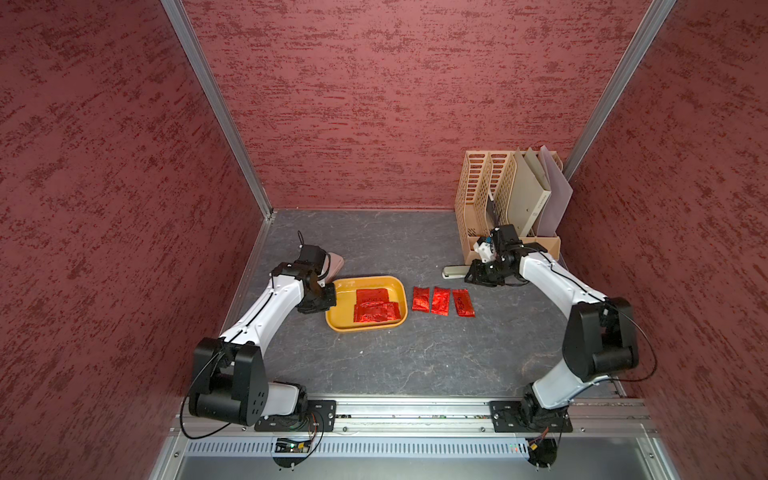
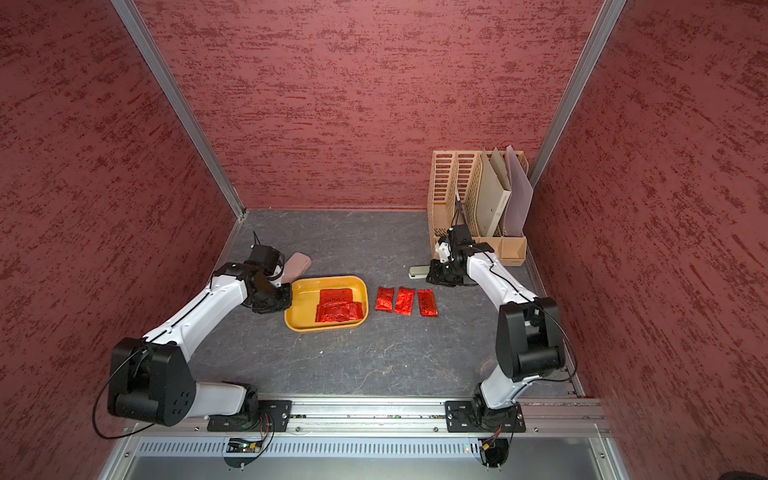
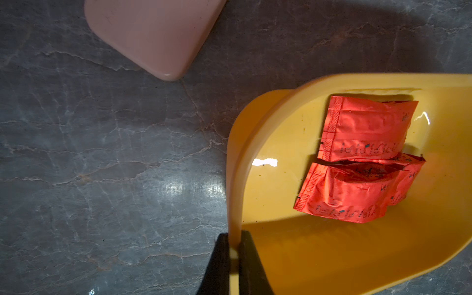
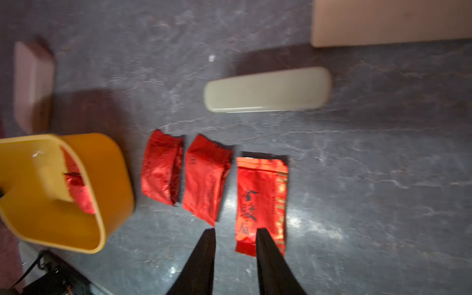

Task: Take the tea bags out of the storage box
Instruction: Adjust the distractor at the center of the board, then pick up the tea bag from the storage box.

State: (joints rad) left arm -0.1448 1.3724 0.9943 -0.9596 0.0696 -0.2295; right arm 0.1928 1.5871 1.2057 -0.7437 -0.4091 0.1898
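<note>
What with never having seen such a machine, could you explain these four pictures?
Two white-and-black robot arms stand at a grey stone-patterned table. Two pictures look down from overhead; two come from cameras on the arms' wrists. The left pincer is shut on the rim of a shallow mustard-yellow plastic tray, which holds crinkled red foil tea sachets. Three more sachets lie in a row beside it. The right pincer is open and holds nothing. A flat pink plastic piece, a pale oblong case and a beige perforated file organiser stand nearby.
</note>
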